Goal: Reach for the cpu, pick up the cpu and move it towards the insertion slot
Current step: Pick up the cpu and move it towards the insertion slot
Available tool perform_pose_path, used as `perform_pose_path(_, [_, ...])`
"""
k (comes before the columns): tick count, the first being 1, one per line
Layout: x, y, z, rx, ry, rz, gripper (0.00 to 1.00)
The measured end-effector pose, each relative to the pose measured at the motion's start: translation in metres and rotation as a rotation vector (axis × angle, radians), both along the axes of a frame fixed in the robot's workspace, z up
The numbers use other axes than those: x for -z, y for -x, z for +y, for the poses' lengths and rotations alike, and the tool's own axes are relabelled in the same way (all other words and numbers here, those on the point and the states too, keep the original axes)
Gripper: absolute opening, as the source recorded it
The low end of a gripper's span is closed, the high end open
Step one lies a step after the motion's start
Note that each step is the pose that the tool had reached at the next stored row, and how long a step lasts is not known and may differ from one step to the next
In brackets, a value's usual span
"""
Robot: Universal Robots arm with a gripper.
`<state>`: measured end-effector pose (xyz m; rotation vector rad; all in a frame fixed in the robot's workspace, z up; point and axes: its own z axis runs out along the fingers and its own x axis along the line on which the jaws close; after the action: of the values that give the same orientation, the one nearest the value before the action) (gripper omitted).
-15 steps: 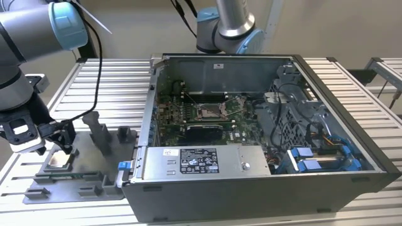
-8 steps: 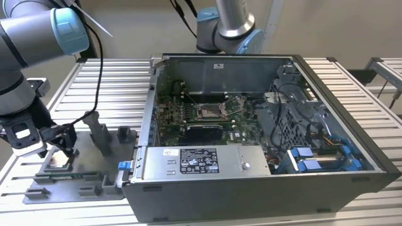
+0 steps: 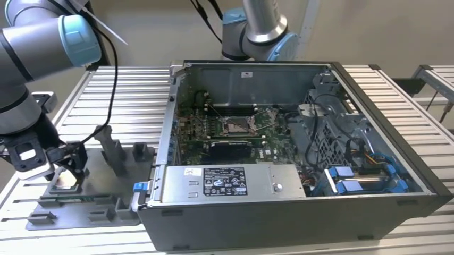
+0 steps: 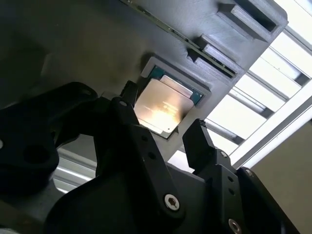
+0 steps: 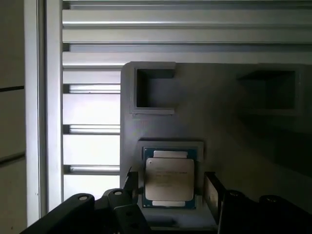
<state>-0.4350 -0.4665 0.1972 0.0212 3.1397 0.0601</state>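
Note:
The cpu point(image 3: 62, 180) is a small pale silver square lying flat in a recess of the grey fixture plate point(image 3: 85, 210), at the exterior view's left. My gripper point(image 3: 60, 166) hangs just over it, open. In both wrist views the two black fingers stand on either side of the cpu point(image 5: 169, 179) point(image 4: 161, 105), with a narrow gap at each edge; the gripper point(image 5: 170, 189) point(image 4: 163, 111) holds nothing. The insertion slot point(image 3: 236, 126), a shiny metal-framed socket with a wire lever, sits on the green board inside the open computer case point(image 3: 298, 218).
Upright grey fixture blocks point(image 3: 114, 151) stand on the plate between my gripper and the case wall. A second robot arm point(image 3: 259, 26) rises behind the case. A power supply box point(image 3: 227, 183) fills the left half of the case's near side. Everything rests on a slatted metal table point(image 3: 127, 95).

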Motion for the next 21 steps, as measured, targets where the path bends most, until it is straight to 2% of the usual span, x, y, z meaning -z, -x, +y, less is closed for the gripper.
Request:
perform_pose_path(11, [0.0097, 0.0005, 0.0, 0.0, 0.0001, 0.0001, 1.0])
perform_pose_path(21, [0.0115, 0.0005, 0.0001, 0.0, -0.0001, -0.0007, 1.0])
